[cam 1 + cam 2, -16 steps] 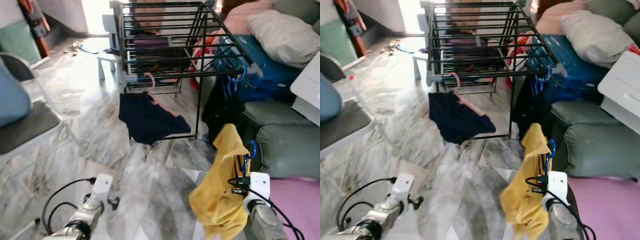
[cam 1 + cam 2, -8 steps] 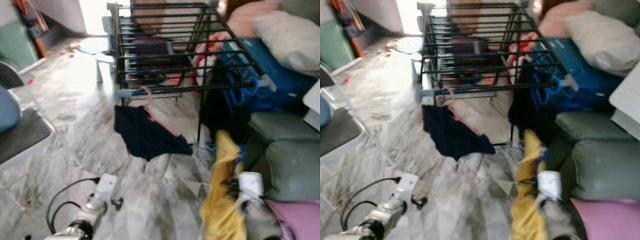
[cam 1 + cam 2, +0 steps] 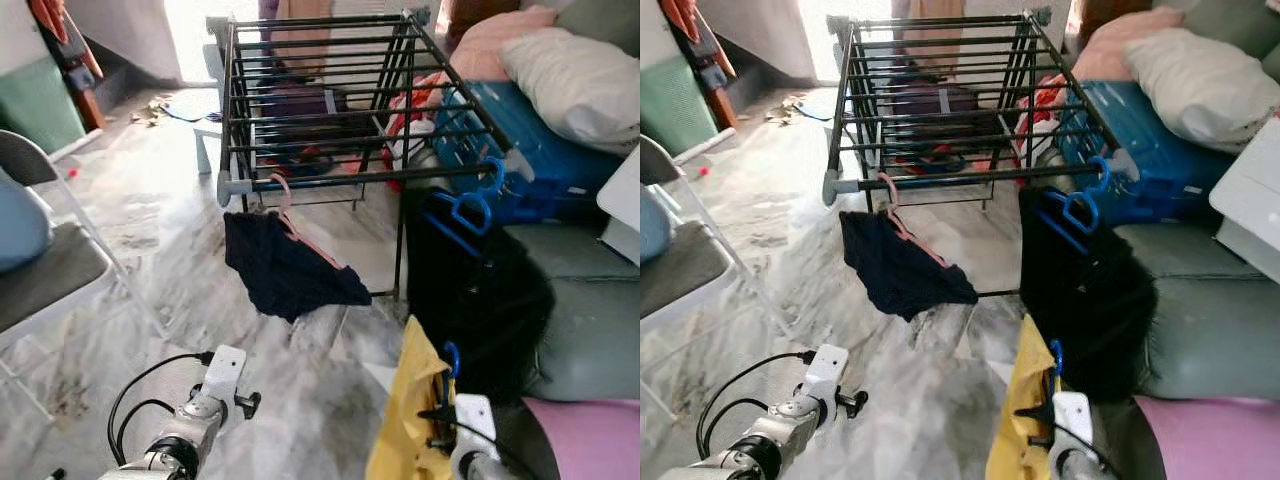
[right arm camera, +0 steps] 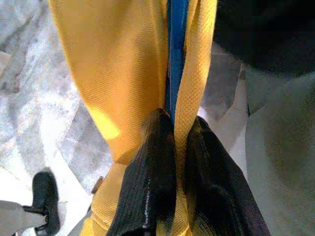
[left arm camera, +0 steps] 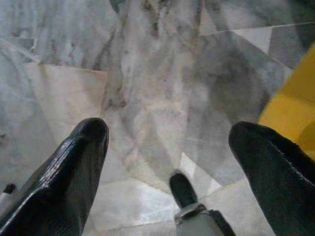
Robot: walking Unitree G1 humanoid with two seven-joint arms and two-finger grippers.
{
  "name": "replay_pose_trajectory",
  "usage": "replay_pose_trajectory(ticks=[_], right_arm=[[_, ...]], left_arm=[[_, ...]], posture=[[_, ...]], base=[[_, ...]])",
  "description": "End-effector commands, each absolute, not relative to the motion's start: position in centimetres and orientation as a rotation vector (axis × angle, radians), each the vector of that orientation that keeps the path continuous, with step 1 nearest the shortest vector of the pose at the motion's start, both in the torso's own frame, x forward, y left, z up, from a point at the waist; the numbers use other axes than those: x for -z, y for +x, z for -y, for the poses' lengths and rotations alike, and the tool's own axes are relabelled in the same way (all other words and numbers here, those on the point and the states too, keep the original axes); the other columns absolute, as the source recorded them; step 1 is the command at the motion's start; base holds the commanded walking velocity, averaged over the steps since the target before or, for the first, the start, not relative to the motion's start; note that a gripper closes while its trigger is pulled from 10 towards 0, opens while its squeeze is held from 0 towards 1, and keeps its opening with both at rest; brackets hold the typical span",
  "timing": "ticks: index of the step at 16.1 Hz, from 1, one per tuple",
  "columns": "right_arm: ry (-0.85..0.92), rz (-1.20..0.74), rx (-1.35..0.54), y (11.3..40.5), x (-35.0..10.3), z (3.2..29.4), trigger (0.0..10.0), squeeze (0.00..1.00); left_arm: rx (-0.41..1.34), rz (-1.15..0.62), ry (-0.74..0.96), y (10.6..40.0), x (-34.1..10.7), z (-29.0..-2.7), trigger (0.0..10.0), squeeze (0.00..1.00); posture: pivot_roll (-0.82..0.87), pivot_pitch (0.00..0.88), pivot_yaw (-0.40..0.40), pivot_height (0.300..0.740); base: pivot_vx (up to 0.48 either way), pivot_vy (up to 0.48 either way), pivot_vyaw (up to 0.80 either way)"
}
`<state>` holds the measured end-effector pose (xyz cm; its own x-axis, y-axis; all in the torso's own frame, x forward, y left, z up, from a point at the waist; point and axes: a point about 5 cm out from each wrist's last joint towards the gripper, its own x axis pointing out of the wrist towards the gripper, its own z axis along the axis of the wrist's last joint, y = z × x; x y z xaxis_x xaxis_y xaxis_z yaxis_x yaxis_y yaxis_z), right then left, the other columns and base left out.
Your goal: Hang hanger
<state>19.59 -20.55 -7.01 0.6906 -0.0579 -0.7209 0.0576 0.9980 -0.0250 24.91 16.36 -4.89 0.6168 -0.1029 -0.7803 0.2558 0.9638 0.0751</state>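
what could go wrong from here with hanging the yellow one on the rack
1. The right gripper pinches the blue hanger through the yellow garment, so the hanger may slip or twist inside the cloth.
2. The drying rack front rail already carries a pink hanger with a dark garment and a black garment on another blue hanger; the hook could snag these.
3. The cloth drapes beside the hook, which may hide it during aiming.

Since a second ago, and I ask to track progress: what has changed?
The camera shifted as the robot moved. The right tool stays shut on the blue hanger with its yellow garment, now lower in view. The left tool stays open. The rack is unchanged.
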Motion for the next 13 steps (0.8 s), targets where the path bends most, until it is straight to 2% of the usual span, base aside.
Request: replay_pose_trajectory(ticks=[1, 5, 7, 13], right_arm=[[-0.045, -0.652, 0.06, 22.8, 4.5, 21.6, 10.0, 0.0], [-0.092, -0.457, 0.077, 26.0, 0.8, 23.8, 10.0, 0.0], [-0.125, -0.411, 0.006, 26.7, -0.2, 23.5, 10.0, 0.0], [-0.165, -0.368, -0.148, 27.4, -1.1, 22.2, 10.0, 0.0]], left_arm=[[0.226, -0.869, 0.182, 25.2, 4.7, -15.9, 10.0, 0.0], [0.228, -0.867, 0.18, 25.3, 4.6, -15.9, 10.0, 0.0], [0.226, -0.868, 0.177, 25.2, 4.7, -16.0, 10.0, 0.0], [0.223, -0.871, 0.174, 25.2, 4.7, -16.1, 10.0, 0.0]], posture=[[-0.07, 0.0, 0.002, 0.74], [-0.07, 0.0, -0.001, 0.74], [-0.07, 0.0, 0.0, 0.74], [-0.07, 0.0, 0.0, 0.74]], base=[[0.27, 0.0, 0.0], [0.356, 0.0, 0.0], [0.375, 0.0, 0.0], [0.36, 0.307, 0.0]])
